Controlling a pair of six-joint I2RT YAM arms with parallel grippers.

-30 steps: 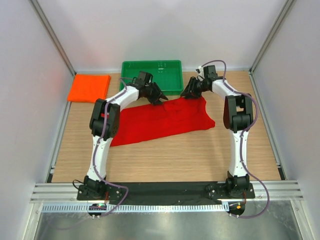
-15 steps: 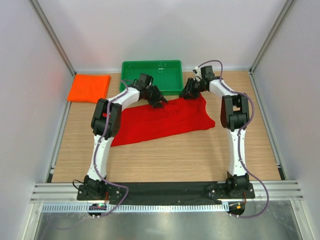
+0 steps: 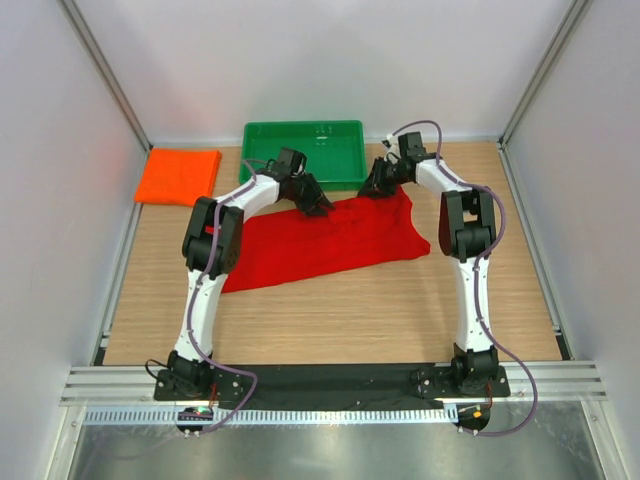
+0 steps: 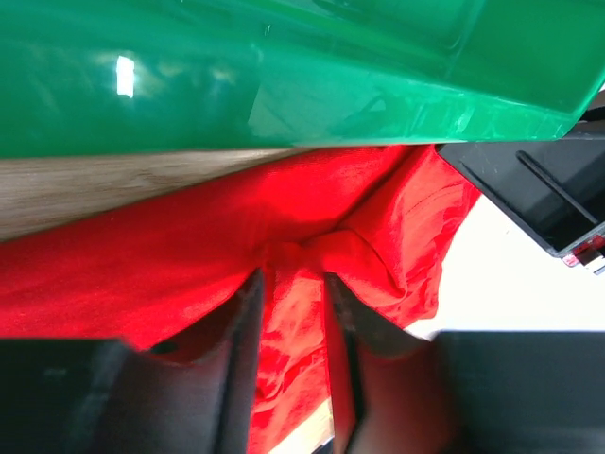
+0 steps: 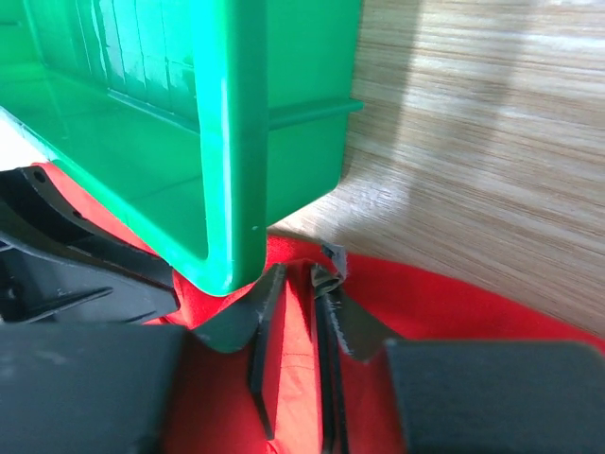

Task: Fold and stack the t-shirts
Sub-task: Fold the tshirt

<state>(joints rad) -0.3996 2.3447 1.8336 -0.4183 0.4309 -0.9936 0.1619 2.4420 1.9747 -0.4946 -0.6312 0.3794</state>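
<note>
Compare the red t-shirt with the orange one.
The red t-shirt lies spread and wrinkled in the middle; the orange t-shirt sits folded at the far left. The left gripper and right gripper are closing on the red t-shirt's far edge; the orange t-shirt is untouched. Both are plain cloth on the table.

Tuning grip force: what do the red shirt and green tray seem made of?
The red t-shirt looks like soft matte cloth, going by its bunched wrinkles. The green tray is likely rigid glossy plastic, given bright reflections and moulded rim.
</note>
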